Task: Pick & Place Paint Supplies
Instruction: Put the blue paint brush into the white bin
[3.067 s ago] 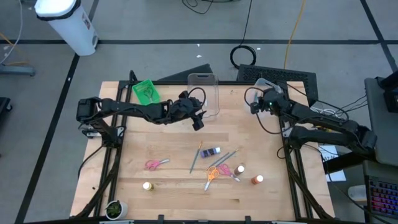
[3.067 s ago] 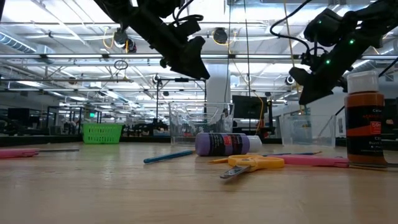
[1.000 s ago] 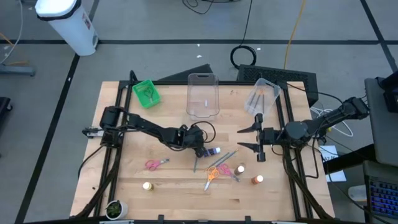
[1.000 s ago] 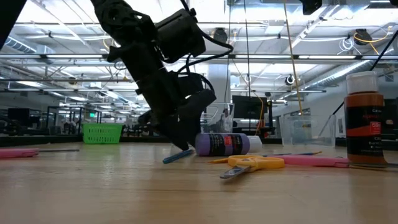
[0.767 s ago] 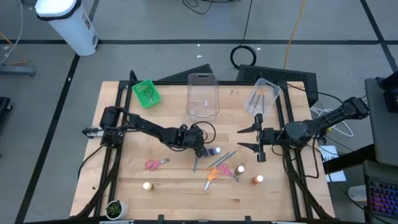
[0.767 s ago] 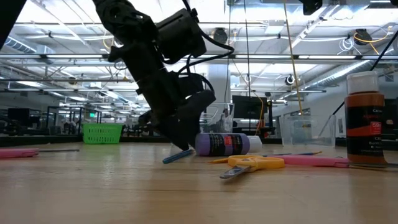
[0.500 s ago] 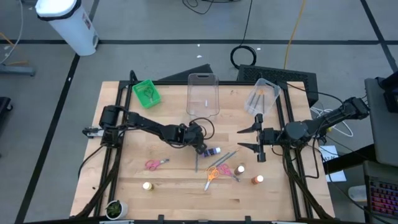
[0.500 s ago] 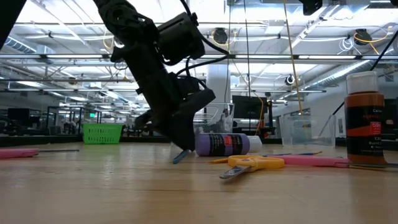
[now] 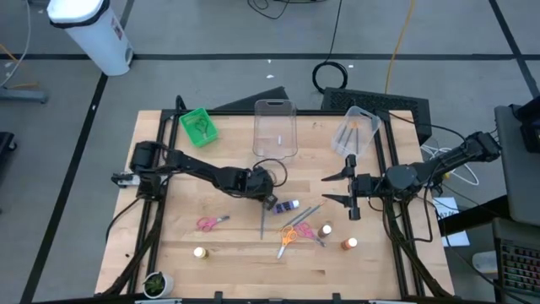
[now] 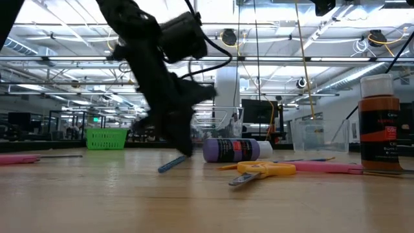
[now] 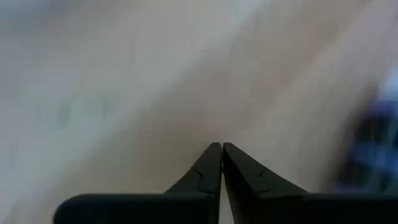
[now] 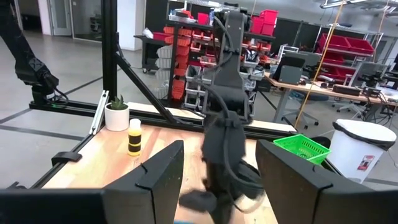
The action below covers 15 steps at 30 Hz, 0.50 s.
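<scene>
My left gripper [image 9: 269, 203] [image 10: 184, 151] is in the middle of the table, pointing steeply down. It is shut [image 11: 221, 146] at the far end of a thin blue paintbrush [image 9: 263, 221] [image 10: 171, 164]. A purple paint bottle [image 9: 289, 205] [image 10: 233, 150] lies on its side just right of it. Orange scissors [image 9: 287, 236] [image 10: 262, 169], pink scissors [image 9: 211, 222] and grey brushes [image 9: 309, 214] lie flat on the wood. My right gripper [image 9: 325, 188] [image 12: 219, 149] hangs open and level above the table's right side, holding nothing. My left gripper comes from above, slanting down, onto the paintbrush's far end [image 10: 184, 157]. The fingers themselves hide the place of contact. The brush slants down from the fingers, and its near end [image 10: 160, 169] rests on the table.
A green bin [image 9: 198, 124] stands at the far left. One clear tub [image 9: 276, 128] is at the far middle and another [image 9: 355, 131] at the far right. An orange bottle [image 9: 348, 244] [image 10: 380, 123], a white-capped bottle [image 9: 326, 229] and a yellow bottle [image 9: 200, 252] stand near the front.
My left gripper has shut at the brush's far end, rolled its wrist and come down. The brush's far end has come up off the wood and the brush has swung about, while its near end stays on the table.
</scene>
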Available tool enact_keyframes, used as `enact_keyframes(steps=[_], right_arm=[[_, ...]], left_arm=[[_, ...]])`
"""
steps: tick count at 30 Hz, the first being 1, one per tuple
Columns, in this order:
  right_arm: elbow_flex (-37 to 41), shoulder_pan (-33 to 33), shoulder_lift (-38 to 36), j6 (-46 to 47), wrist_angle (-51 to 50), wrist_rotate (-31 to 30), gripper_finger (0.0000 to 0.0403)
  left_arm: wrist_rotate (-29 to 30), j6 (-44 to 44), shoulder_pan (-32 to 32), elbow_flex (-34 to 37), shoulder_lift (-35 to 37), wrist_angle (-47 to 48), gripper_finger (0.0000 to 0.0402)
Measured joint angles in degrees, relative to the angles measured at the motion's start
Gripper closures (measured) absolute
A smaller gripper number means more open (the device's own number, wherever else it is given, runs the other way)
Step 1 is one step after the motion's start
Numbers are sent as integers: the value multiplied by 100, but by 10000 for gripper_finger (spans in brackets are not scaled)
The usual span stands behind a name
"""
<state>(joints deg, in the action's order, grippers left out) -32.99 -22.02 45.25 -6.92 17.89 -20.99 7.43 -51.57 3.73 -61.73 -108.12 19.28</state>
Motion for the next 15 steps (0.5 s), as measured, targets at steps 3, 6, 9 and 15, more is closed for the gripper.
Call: enact_keyframes(steps=[3,6,9,15], right_arm=[[0,0,0,0,-13,2,211],[2,0,0,0,-9,2,211],[2,0,0,4,-7,2,211],[2,0,0,22,-13,2,211]], left_arm=[[301,-100,171,7,393,298,368],[781,-279,359,-29,626,529,367],[818,-272,504,-16,619,596,365],[-185,474,698,-25,634,953,323]])
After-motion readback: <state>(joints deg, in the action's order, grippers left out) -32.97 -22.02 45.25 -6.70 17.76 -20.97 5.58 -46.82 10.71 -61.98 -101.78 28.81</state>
